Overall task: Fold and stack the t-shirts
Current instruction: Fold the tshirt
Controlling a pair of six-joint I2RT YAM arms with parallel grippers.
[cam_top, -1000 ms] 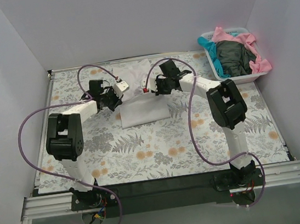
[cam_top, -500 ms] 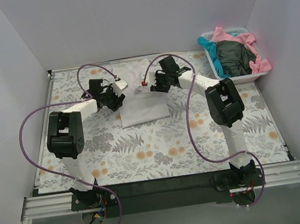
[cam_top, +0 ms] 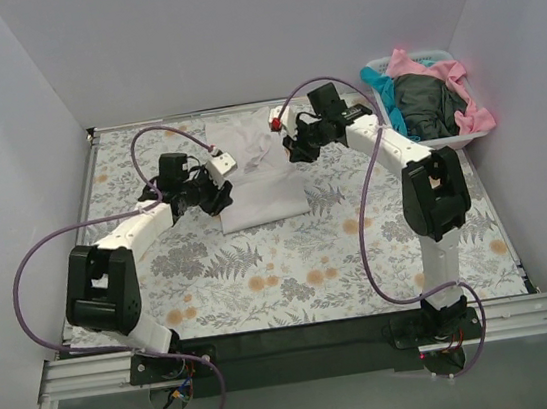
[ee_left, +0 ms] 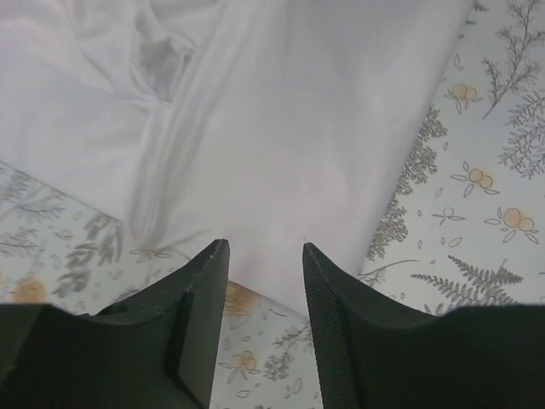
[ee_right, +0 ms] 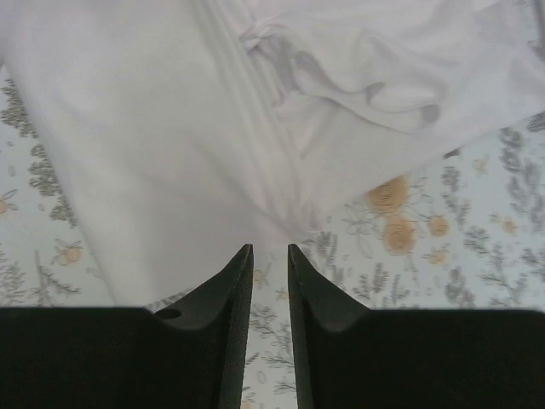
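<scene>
Currently mid-fold on the large plain white cloth t-shirt point(cam_top: 254, 172): it lies part-folded and bunched at its far end on the fern-and-flower printed surface point(cam_top: 291, 263), while the pink, teal and dark grey-green shirts point(cam_top: 427, 104) sit heaped in the white plastic basket point(cam_top: 381, 102) at far right. The left fingers point(ee_left: 203, 285) are spread and empty at the shirt's left edge; the right fingers point(ee_right: 230, 298) are barely parted, gripping nothing, at its right edge. Judged next: both re-grip an edge and bring it over squarely without dragging the lower layers.

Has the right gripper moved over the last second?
Yes. The right gripper has mainly risen, with its fingers staying almost in place in the top view.
</scene>
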